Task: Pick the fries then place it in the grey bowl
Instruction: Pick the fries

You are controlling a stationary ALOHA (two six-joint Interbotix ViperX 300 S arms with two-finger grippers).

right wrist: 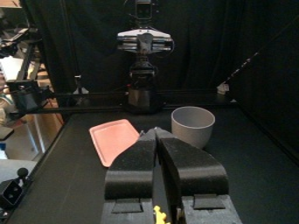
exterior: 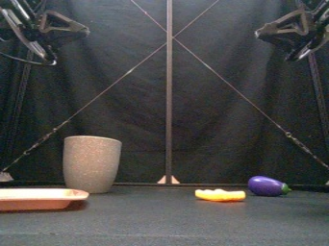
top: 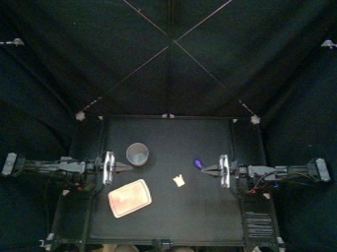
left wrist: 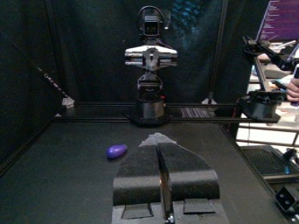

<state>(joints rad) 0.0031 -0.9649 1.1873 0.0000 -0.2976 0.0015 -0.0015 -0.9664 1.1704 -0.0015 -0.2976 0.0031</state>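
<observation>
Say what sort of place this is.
Likely a lab robot booth for toy pick-and-place: black curtains around a small black table, left arm and right arm at its sides, toy fries, grey cup.

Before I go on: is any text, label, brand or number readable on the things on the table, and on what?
None can be read. The grey bowl, pink tray, fries and purple toy all show plain surfaces, with no print, label or number in any view.

Both arms hang high at their own sides, the left gripper [left wrist: 162,149] and the right gripper [right wrist: 160,138] facing each other, jaws pressed together.
</observation>
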